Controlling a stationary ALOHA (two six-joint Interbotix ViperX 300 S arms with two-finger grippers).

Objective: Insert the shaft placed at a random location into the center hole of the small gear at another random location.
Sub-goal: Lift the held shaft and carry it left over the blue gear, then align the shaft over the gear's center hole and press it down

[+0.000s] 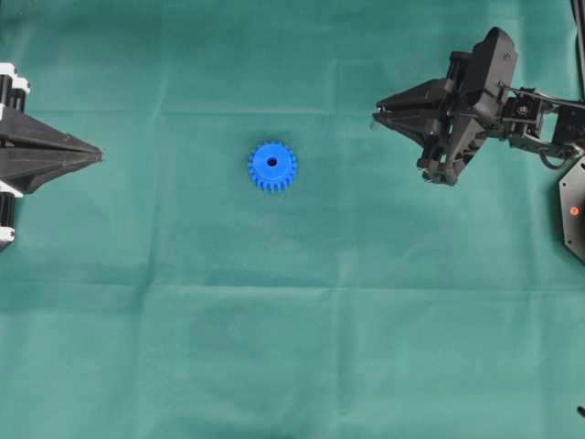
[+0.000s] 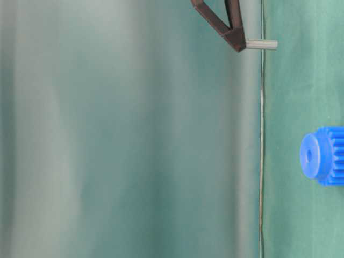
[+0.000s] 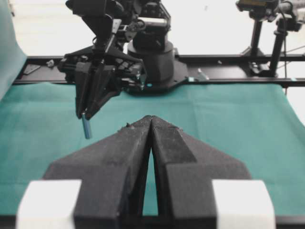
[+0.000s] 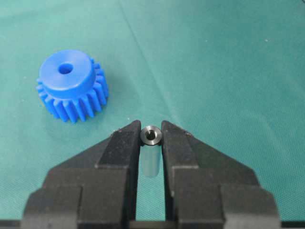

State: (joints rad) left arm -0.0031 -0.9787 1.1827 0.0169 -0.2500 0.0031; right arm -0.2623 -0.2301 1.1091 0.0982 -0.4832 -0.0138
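The small gear [image 1: 271, 165], bright blue and toothed, lies flat on the green cloth with its hub up and its dark center hole [image 4: 65, 69] showing. My right gripper [image 4: 152, 129] is shut on the shaft [image 4: 152, 135], a thin grey pin held between the fingertips with its round end facing the camera. The pin sticks out below the tips [image 2: 262, 44] and hangs above the cloth, to the right of the gear [image 2: 322, 156]. At the left edge my left gripper [image 1: 99, 155] is shut with nothing in it, its tips touching [image 3: 151, 118] and pointing toward the gear.
Green cloth [image 1: 302, 320] with soft creases covers the whole table. The right arm's black base [image 1: 574, 210] stands at the right edge. A black rail [image 3: 228, 71] and camera stands run along the far side in the left wrist view.
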